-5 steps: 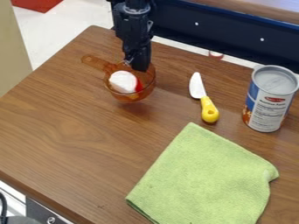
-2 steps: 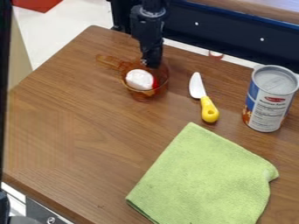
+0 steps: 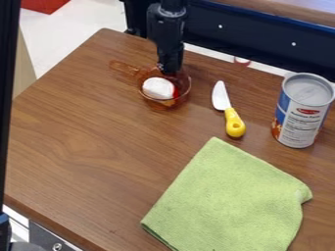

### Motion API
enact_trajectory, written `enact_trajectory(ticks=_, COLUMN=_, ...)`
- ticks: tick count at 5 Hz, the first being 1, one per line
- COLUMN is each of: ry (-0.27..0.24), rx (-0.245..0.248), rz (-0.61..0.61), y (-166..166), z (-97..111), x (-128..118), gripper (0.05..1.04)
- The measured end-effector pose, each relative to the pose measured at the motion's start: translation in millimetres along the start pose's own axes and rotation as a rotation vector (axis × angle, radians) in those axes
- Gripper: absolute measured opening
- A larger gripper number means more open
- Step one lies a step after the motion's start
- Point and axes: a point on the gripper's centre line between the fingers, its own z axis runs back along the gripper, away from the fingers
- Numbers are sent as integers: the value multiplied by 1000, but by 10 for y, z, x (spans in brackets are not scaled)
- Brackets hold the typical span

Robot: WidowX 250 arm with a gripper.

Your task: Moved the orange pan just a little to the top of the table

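Observation:
At the upper middle of the camera view, the black gripper [image 3: 168, 69] hangs down, shut on the back rim of the see-through orange pan [image 3: 165, 102]. The pan is upright near the table's far edge, its handle pointing to the upper left. A white and red object [image 3: 158, 88] lies inside the pan. The gripper's tips overlap the rim and partly hide it. The brown wooden table [image 3: 85, 142] is under the pan.
Right of the pan lies a knife with a yellow handle [image 3: 234, 122]. A tin can [image 3: 303, 110] stands at the right edge, and a green cloth [image 3: 229, 201] covers the lower right. A dark vertical bar [image 3: 8, 98] crosses the left edge.
The gripper and the orange pan have shifted right and slightly toward the table's far edge, with the pan now lower against the table. The dark bar has come in at the left.

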Motion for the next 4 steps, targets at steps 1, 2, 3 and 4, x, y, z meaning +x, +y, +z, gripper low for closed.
enact_trajectory(ticks=1, ry=-3, rx=-6, rz=-11, y=-24, z=37, x=8, gripper=783)
enact_trajectory(ticks=2, ry=-28, rx=-42, rz=-32, y=-54, z=189, x=6, gripper=993)
enact_trajectory(ticks=3, ry=-46, rx=-117, rz=-188, y=63, z=574, x=-31, gripper=999)
enact_trajectory(ticks=4, ry=-111, rx=-194, rz=-440, y=332, z=844, x=-115, gripper=999)
